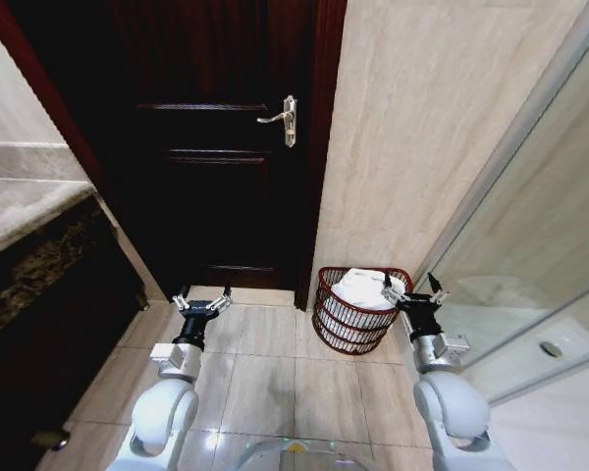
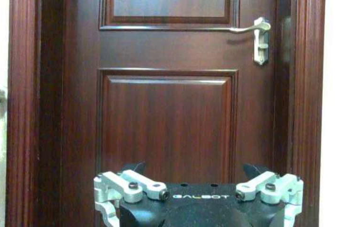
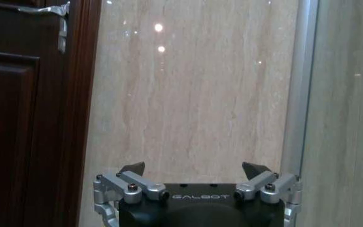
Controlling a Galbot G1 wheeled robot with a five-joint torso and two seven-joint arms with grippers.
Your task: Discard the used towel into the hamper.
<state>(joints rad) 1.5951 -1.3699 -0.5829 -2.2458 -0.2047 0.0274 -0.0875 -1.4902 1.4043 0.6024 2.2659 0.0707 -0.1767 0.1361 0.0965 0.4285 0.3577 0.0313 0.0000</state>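
Towel (image 1: 365,287) already sits in the hamper (image 1: 346,330) by the wall, so task looks done; my right claw (image 1: 413,294) beside it and left claw (image 1: 201,302) near the door (image 1: 211,147) both spread, empty.

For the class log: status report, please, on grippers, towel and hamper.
Left gripper open, empty, facing door. Right gripper open, empty, beside hamper. White towel in hamper. Nothing in the way.

Bare floor (image 1: 265,378) lies open before the closed door (image 1: 216,147); the hamper (image 1: 351,319) crowds the wall (image 1: 412,128).
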